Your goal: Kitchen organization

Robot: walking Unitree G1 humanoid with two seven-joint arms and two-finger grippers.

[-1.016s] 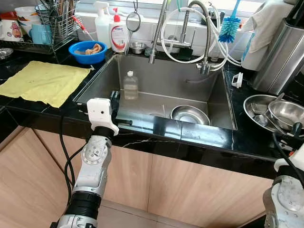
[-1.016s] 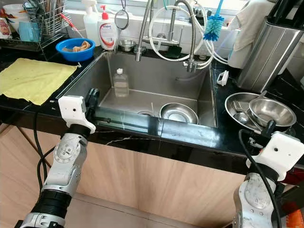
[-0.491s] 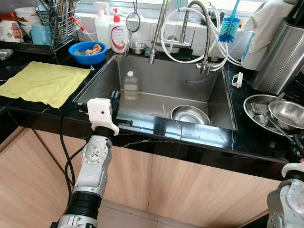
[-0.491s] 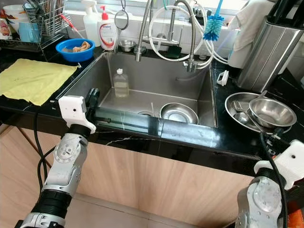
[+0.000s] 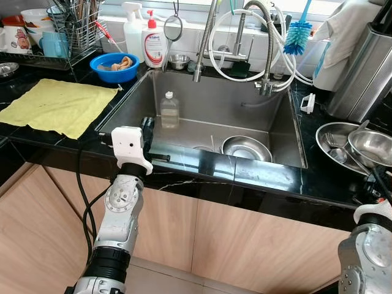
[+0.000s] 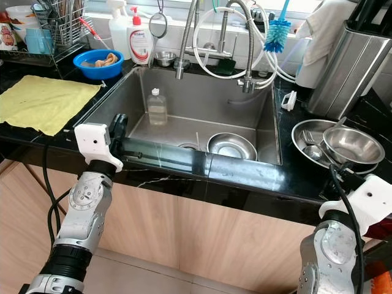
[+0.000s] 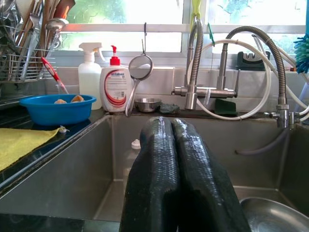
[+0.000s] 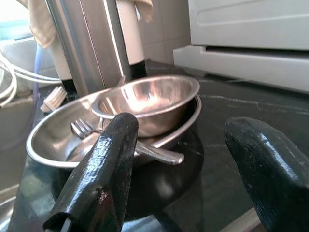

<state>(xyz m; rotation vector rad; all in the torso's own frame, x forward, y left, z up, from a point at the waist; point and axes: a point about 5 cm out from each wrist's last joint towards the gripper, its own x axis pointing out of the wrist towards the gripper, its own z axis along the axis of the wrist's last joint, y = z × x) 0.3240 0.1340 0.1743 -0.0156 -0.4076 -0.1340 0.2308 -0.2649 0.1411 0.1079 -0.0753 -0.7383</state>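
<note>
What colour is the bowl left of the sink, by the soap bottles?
Blue bowl; clearest in the left eye view.

The sink (image 5: 278,131) floor lies open between the bottle (image 5: 169,110) at its back left and the steel bowl (image 5: 246,147) at front right. The hanging faucet hoses (image 5: 269,55) crowd the back rim. On the right counter (image 8: 227,125), the nested bowls (image 8: 145,99) with a fork (image 8: 83,128) stand just ahead of the spread right gripper (image 8: 186,159); bare counter lies beside them.
</note>
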